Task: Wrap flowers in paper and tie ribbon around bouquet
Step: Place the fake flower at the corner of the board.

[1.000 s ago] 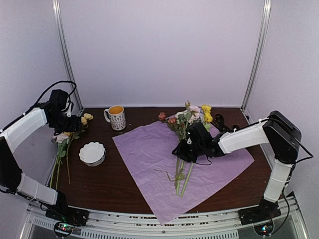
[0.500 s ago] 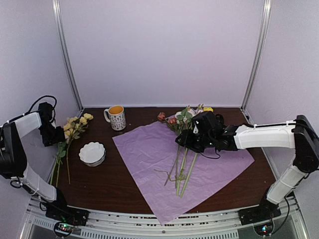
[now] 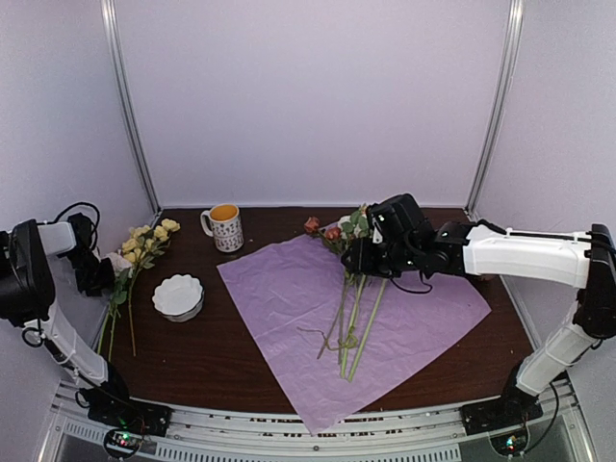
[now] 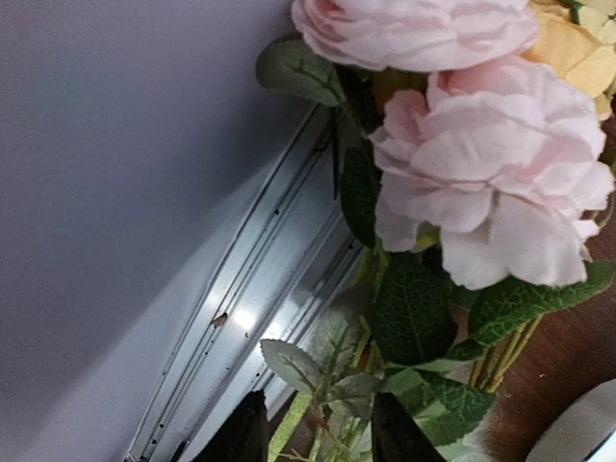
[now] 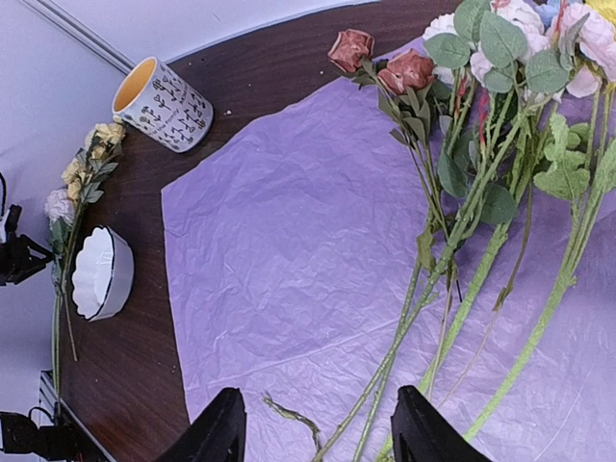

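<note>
A flat sheet of pink-purple paper (image 3: 289, 289) (image 5: 289, 241) lies in the middle of the table. Some of the flowers (image 3: 351, 318) (image 5: 452, 241) rest on its right half, blooms pointing back and stems forward. My right gripper (image 3: 358, 258) (image 5: 318, 438) hovers above them, open and holding nothing. A second bunch of flowers (image 3: 135, 252) (image 4: 481, 183) (image 5: 85, 173) lies by the left wall. My left gripper (image 3: 104, 277) (image 4: 322, 438) sits low at that bunch, its fingers apart with a thin stem and leaves between them. The ribbon is out of view.
A patterned mug (image 3: 225, 227) (image 5: 162, 104) stands behind the paper's back left corner. A white scalloped bowl (image 3: 179, 295) (image 5: 96, 272) sits just right of the left bunch. A metal rail (image 4: 260, 289) runs along the left wall.
My right gripper opened off the stems, rose and moved back; the stems now lie loose on the paper. My left arm moved left and down to the left bunch, its jaws narrowing.
</note>
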Robot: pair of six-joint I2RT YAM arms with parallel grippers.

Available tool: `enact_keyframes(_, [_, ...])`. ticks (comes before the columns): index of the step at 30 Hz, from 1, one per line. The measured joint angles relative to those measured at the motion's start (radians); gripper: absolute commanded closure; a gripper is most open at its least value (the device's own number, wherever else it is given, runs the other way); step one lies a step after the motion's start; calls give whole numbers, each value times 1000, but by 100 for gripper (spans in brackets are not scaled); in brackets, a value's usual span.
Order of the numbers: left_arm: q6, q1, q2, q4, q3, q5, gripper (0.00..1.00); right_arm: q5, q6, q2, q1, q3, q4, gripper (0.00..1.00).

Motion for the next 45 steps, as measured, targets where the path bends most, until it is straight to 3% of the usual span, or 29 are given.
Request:
enact_keyframes(6, [45, 2, 92, -47, 55, -87, 68, 4, -42, 21, 4, 80, -38, 47])
enact_keyframes(22, [114, -19, 219, -105, 85, -72, 67, 8, -104, 39, 11, 148, -101, 47])
enact_keyframes(30, [127, -138, 206, -112, 98, -1, 67, 14, -112, 53, 11, 163, -126, 47])
enact_keyframes(40, [138, -138, 83, -77, 98, 109, 58, 54, -109, 51, 24, 158, -130, 47])
enact_keyframes(45, [93, -138, 24, -64, 76, 104, 58, 74, -108, 38, 31, 143, -130, 46])
